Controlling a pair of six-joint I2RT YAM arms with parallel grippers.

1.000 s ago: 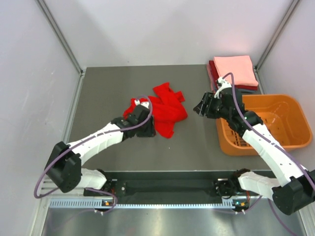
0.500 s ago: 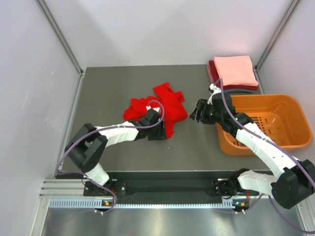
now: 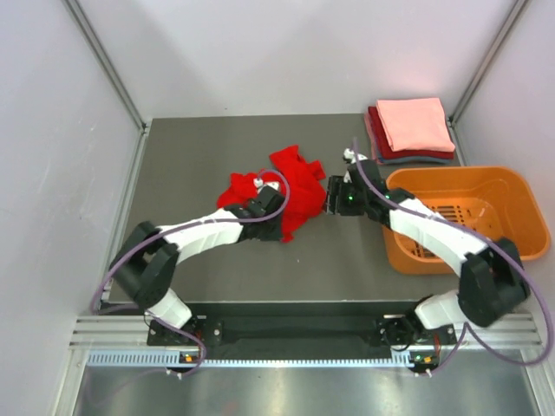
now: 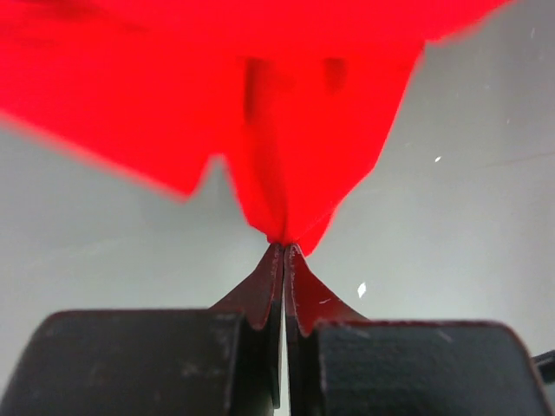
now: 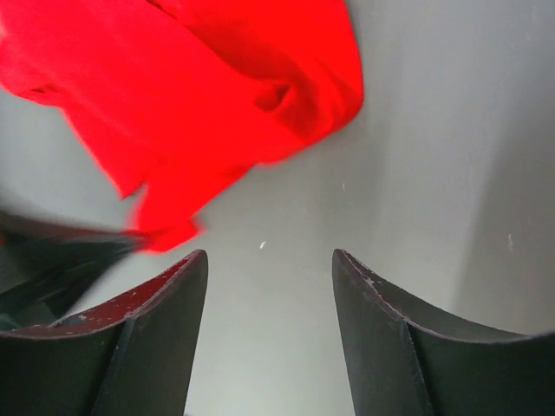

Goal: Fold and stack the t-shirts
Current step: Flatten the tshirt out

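Note:
A bright red t-shirt (image 3: pixel 290 186) lies crumpled in the middle of the grey table. My left gripper (image 3: pixel 282 232) is at its near edge, shut on a corner of the red t-shirt (image 4: pixel 286 186); the jaws (image 4: pixel 284 251) pinch the cloth at their tips. My right gripper (image 3: pixel 328 198) sits just right of the shirt, open, with bare table between its fingers (image 5: pixel 270 264); the red t-shirt (image 5: pixel 199 95) lies ahead of it. Folded t-shirts (image 3: pixel 414 126) are stacked at the back right, salmon-pink on top of dark red and grey-blue.
An orange plastic basket (image 3: pixel 512 204) stands on the right, under my right arm. Grey walls with metal posts close in the table on the left, back and right. The arms' base rail runs along the near edge.
My left gripper moved to the shirt's near edge and shut on the cloth. My right gripper travelled left from the basket to the shirt's right edge and stayed open.

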